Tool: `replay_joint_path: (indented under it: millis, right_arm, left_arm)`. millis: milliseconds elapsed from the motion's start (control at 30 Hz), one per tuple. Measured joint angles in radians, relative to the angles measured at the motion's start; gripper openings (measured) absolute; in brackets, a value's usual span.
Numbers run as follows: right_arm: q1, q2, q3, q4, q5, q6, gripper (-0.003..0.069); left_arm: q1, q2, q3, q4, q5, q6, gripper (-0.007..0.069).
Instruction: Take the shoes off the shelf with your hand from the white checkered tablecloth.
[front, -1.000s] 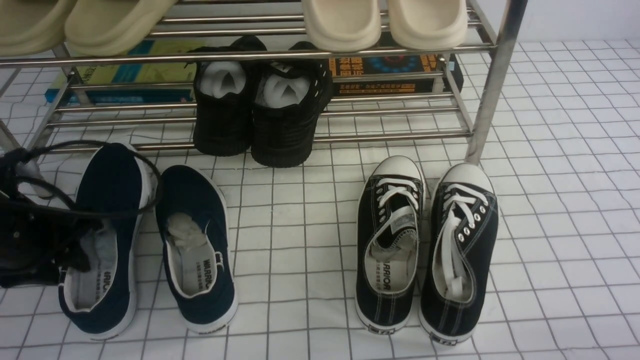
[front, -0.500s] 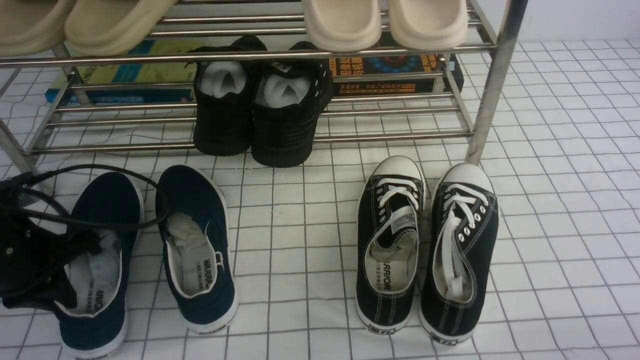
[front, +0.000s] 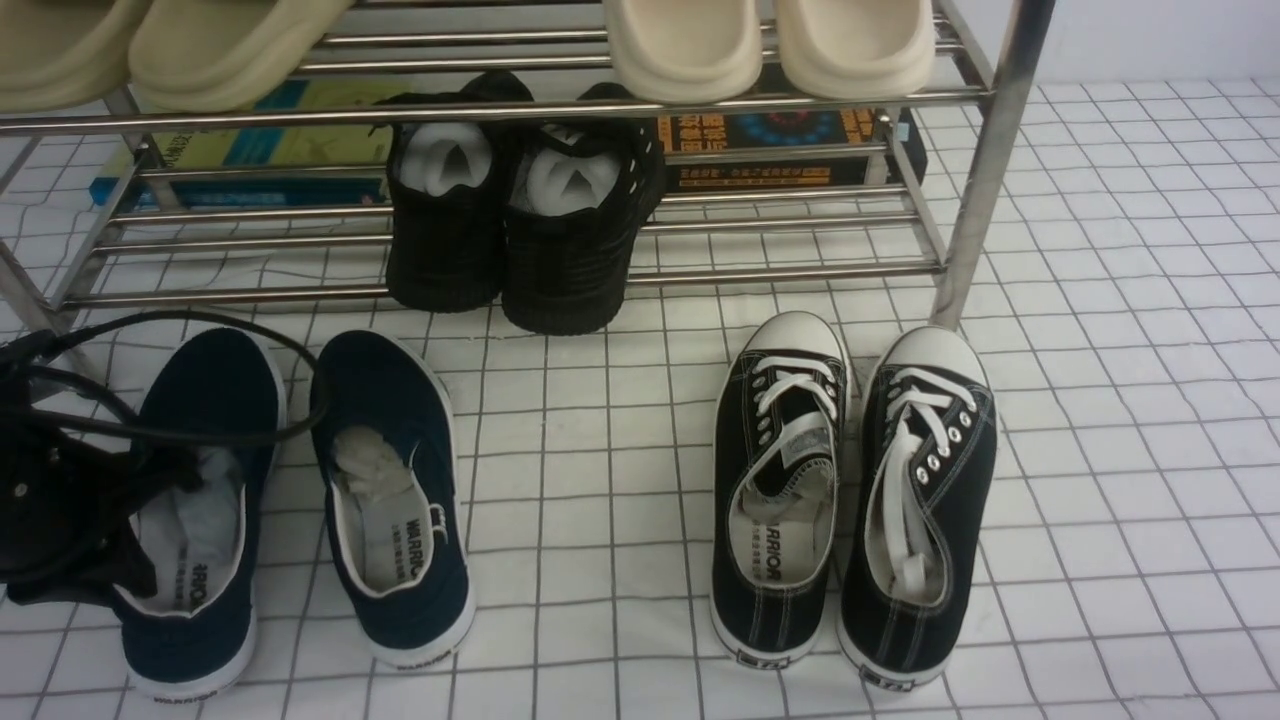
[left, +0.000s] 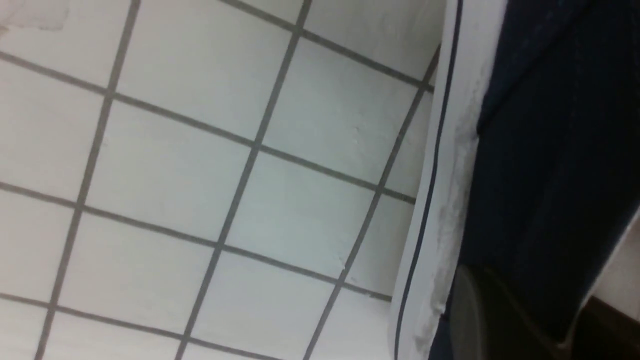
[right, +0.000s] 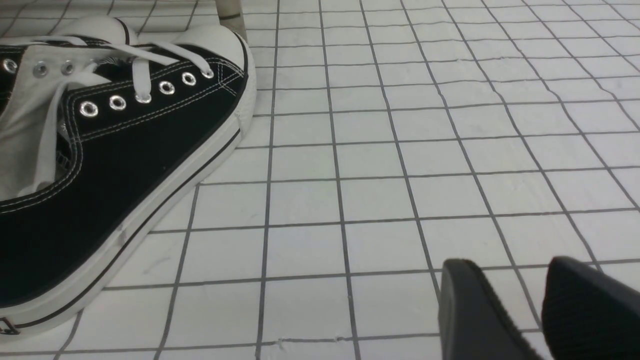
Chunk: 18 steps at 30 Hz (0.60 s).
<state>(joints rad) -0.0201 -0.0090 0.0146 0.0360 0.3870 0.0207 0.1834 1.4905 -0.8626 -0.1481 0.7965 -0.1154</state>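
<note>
Since half a second ago your left tool (front: 120, 510) has carried the left navy shoe (front: 200, 480) slightly toward the shelf (front: 985, 180). The tool sits at that shoe's opening, clamped on its side wall — sole resting on the checkered surface (front: 1130, 400). Its mate (front: 395, 500) lies just beside it. Your right tool (right: 525, 310) hovers near the lace-up sneaker (right: 100, 165) — fingers slightly apart, empty.

Navy shoes (front: 300, 500) with white soles; white tablecloth (front: 1100, 450) gridded dark; silver shelf (front: 985, 170).
</note>
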Motion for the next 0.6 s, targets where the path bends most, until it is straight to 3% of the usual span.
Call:
replay_joint_path:
  millis: [100, 233, 367, 533, 600]
  right_arm:
    - [0.0, 0.0, 0.0, 0.0, 0.0, 0.0, 0.0239]
    - [0.0, 0.0, 0.0, 0.0, 0.0, 0.0, 0.0239]
    - [0.0, 0.0, 0.0, 0.0, 0.0, 0.0, 0.0239]
    - [0.0, 0.0, 0.0, 0.0, 0.0, 0.0, 0.0239]
    - [0.0, 0.0, 0.0, 0.0, 0.0, 0.0, 0.0239]
  left_arm:
    - [0.0, -0.001, 0.0, 0.0, -0.005, 0.003, 0.0144]
    - [-0.001, -0.024, -0.023, 0.027, 0.022, 0.007, 0.0298]
    - [0.0, -0.063, -0.11, 0.078, 0.114, 0.008, 0.0341]
    - [0.0, -0.146, -0.201, 0.115, 0.253, 0.008, 0.0265]
    - [0.0, -0.227, -0.205, 0.119, 0.317, 0.018, 0.0161]
